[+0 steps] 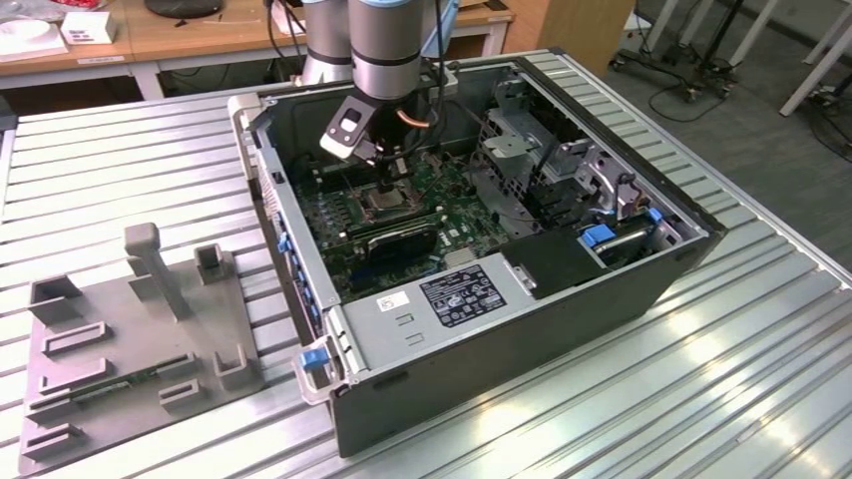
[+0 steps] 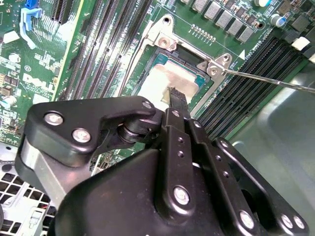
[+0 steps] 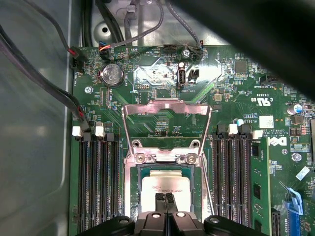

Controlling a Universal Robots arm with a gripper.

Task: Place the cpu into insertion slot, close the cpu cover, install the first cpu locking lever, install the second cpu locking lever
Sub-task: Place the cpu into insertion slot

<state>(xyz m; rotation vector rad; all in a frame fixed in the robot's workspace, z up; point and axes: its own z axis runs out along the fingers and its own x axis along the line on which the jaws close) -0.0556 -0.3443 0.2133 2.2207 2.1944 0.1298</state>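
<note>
The cpu (image 3: pixel 165 184), silvery-grey on top, lies flat in the insertion slot (image 3: pixel 134 189) on the green board. The cpu cover (image 3: pixel 167 104) stands flipped open on its hinge at the slot's edge, with the board showing through its cut-out. My gripper (image 3: pixel 165 197) is shut, and its black fingertips (image 2: pixel 177 96) are at the cpu's (image 2: pixel 160 81) top face, at or just above it. A thin locking lever (image 2: pixel 266 79) sticks out sideways from the slot's (image 2: pixel 184 49) corner. In the exterior view the gripper (image 1: pixel 386 192) reaches down into the open computer case over the slot (image 1: pixel 377 210).
Long black memory slots (image 3: pixel 96 182) flank the socket on both sides. Cables (image 3: pixel 74 54) run along the case wall. A drive cage (image 1: pixel 533 150) and power supply (image 1: pixel 453 294) crowd the case. A grey fixture plate (image 1: pixel 134 339) lies on the ribbed table at the exterior view's left.
</note>
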